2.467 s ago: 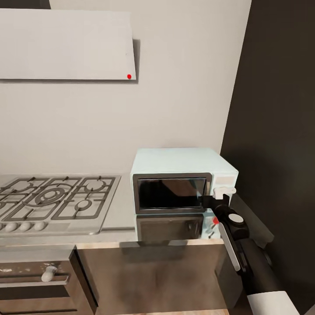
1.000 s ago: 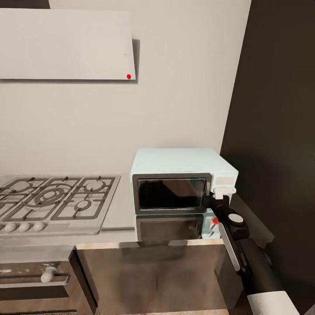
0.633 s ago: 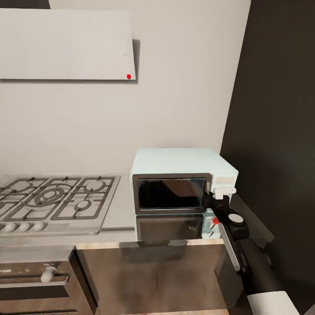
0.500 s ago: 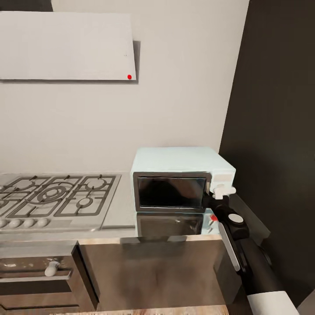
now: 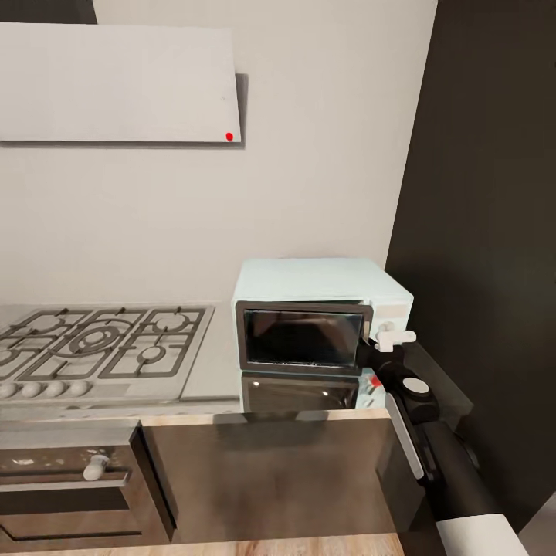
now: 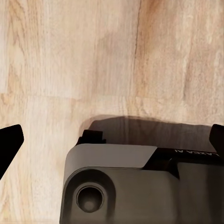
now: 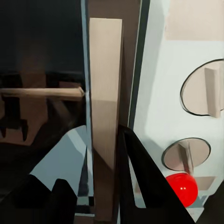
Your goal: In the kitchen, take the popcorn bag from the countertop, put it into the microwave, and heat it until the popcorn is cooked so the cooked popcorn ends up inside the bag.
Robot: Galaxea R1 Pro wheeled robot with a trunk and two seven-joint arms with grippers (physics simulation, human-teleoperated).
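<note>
The right gripper [image 7: 93,196] is placed at the vertical door handle [image 7: 105,116] of the microwave [image 5: 316,289], with one dark finger [image 7: 144,177] on each side of the handle; whether the handle is really clamped cannot be told. The door [image 5: 303,337] appears pulled a little out at the handle side, so the opening step is judged to be in hand. Next, a pull along the door's arc is called for, without slipping off the handle. The right arm [image 5: 432,455] is stretched forward and up from the lower right. The left gripper [image 6: 112,135] is pointed at a wooden floor [image 6: 70,56], its tips wide apart. The microwave stands on the countertop [image 5: 220,363], beside the hob [image 5: 100,347]; the popcorn bag cannot be located.
</note>
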